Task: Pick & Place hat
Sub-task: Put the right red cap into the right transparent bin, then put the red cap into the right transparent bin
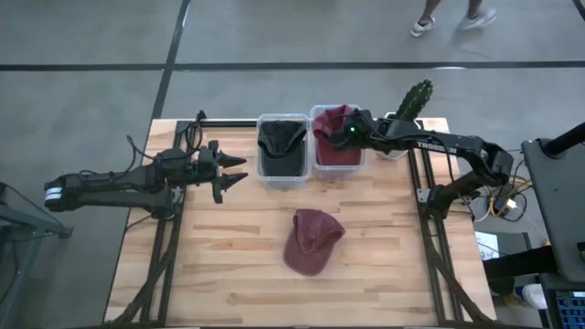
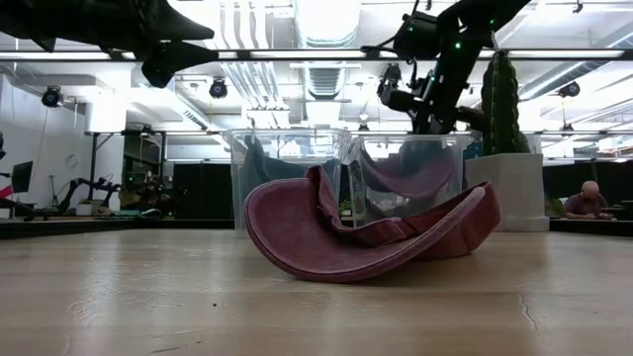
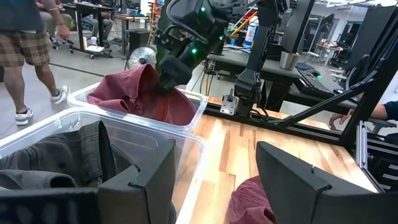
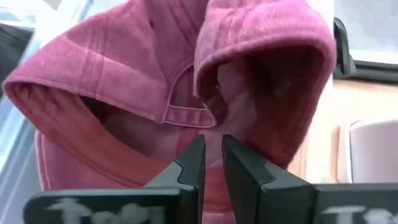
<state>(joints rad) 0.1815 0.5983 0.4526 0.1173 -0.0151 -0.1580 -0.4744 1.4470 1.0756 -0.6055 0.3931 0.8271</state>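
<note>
One red hat (image 1: pixel 313 239) lies crumpled on the table's middle, also low in the left wrist view (image 3: pixel 252 199) and in the low view (image 2: pixel 366 232). A second red hat (image 1: pixel 336 146) sits in the right clear bin (image 1: pixel 315 166), and a black hat (image 1: pixel 281 144) sits in the left clear bin (image 1: pixel 263 179). My right gripper (image 1: pixel 345 131) is over the right bin, shut on that second red hat (image 4: pixel 124 81). My left gripper (image 1: pixel 236 174) hovers open to the left of the bins, touching nothing (image 3: pixel 214 180). My right gripper pinches a raised fold of the red hat's cloth, close to the back strap (image 4: pixel 214 127), between its two fingers. It comes slanting down from the table's right side. The cloth peaks up at the fingers (image 3: pixel 148 67) while the hat's lower part rests in the bin.
A cactus in a white pot (image 1: pixel 413 99) stands at the table's far right corner, behind the right arm. Bare wood lies around the hat on the table's near half. A person's legs (image 3: pixel 28 56) walk past beyond the table's far edge.
</note>
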